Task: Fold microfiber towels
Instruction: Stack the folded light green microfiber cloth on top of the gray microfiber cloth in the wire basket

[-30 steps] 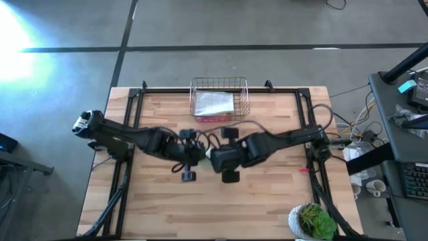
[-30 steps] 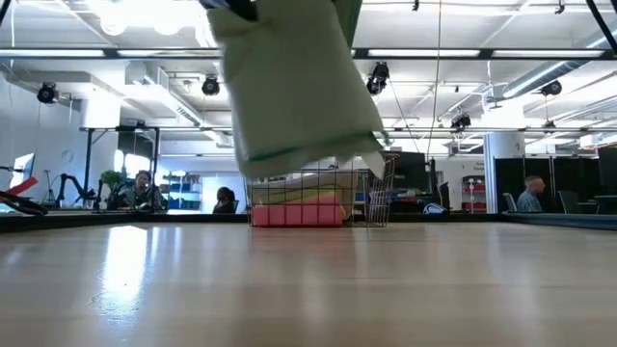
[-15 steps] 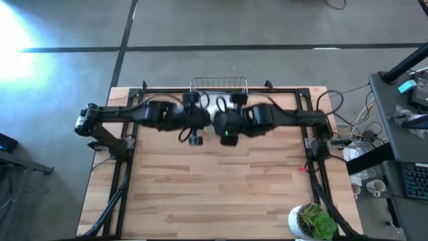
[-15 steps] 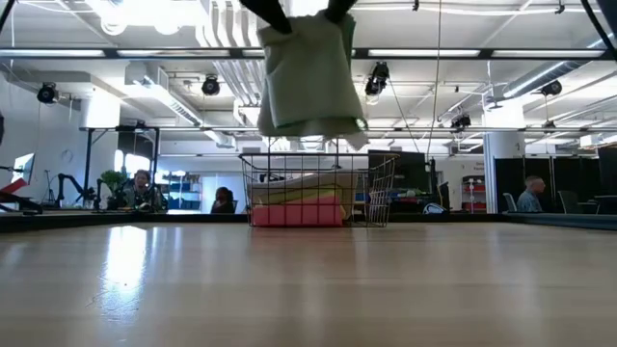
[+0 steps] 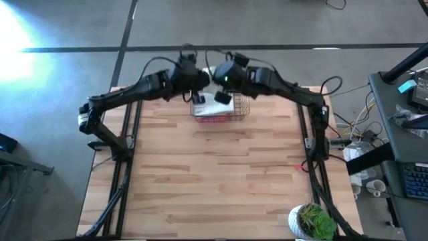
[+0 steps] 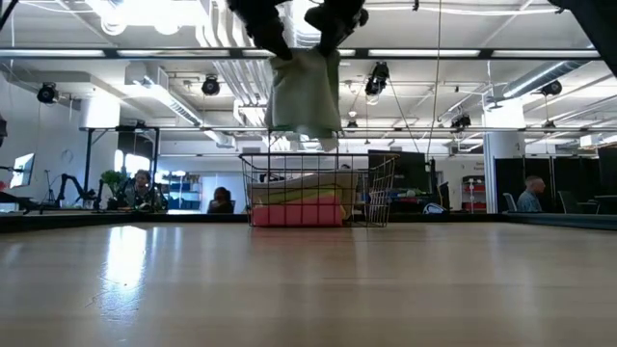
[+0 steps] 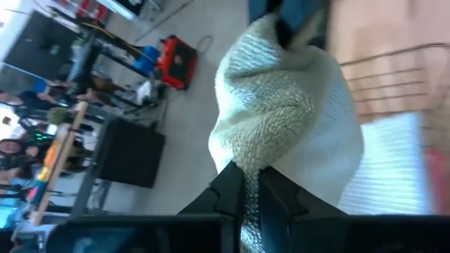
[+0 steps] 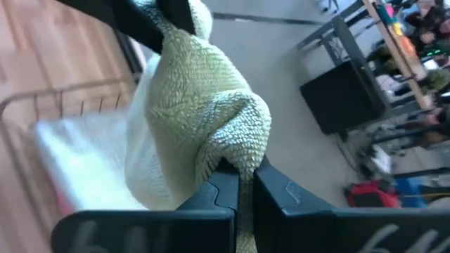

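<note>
My left gripper (image 5: 198, 82) hangs high over the far edge of the desk (image 5: 214, 181), pinched tight on 1 top corner of the pale sage green towel (image 6: 305, 96). In the left wrist view its 2 fingers (image 7: 228, 193) squeeze a bunched fold of the cloth. The towel hangs as a narrow bundle between both grippers, directly above the copper wire basket (image 6: 316, 190), clear of its rim. Inside the basket other towels already lie stacked: a pink one (image 6: 294, 213) at the bottom with a yellow one (image 6: 310, 199) on it, and from above a pale cloth (image 5: 212, 106) shows on top. My right gripper (image 5: 223, 85) sits just beside the left one, likewise clamped on the other top corner.

I judge this to be a swing to spread the towel: it is not yet folded and is being carried out past the basket. The next move calls for both arms to reach on outward past the basket, still holding the towel up.

Compared with 1 second ago, both arms have swung from mid-desk out to the far edge, and the towel, then large and close to the low camera, now hangs small over the basket.
</note>
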`<act>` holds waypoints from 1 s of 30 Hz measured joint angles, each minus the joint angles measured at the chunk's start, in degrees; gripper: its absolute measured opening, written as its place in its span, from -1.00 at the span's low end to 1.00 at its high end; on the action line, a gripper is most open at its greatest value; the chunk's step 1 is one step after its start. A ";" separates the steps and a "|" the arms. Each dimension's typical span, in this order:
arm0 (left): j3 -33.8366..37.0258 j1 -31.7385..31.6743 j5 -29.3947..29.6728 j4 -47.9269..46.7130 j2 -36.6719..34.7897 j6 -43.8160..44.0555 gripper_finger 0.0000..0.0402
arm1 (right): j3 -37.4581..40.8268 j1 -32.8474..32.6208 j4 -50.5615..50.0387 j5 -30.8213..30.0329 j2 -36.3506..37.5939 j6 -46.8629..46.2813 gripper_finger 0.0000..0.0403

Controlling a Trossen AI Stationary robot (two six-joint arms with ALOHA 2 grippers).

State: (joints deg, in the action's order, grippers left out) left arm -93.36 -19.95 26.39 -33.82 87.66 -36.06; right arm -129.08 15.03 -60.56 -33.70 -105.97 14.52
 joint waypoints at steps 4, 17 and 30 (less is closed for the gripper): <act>-0.15 -4.77 -4.09 5.54 0.87 -3.68 -0.94 | 0.00 4.65 5.82 6.00 -0.69 1.66 -0.96; -0.46 -15.08 -5.11 19.76 10.28 -6.93 -0.94 | 0.00 15.66 14.85 7.15 -6.49 9.39 -0.96; -0.04 -18.96 -4.69 20.92 17.25 -10.93 -0.94 | 0.02 20.39 12.96 12.79 -11.62 13.99 -0.96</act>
State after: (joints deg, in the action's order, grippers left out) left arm -93.41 -38.92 21.70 -12.90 104.90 -46.99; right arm -129.05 35.42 -47.60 -20.91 -117.59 28.51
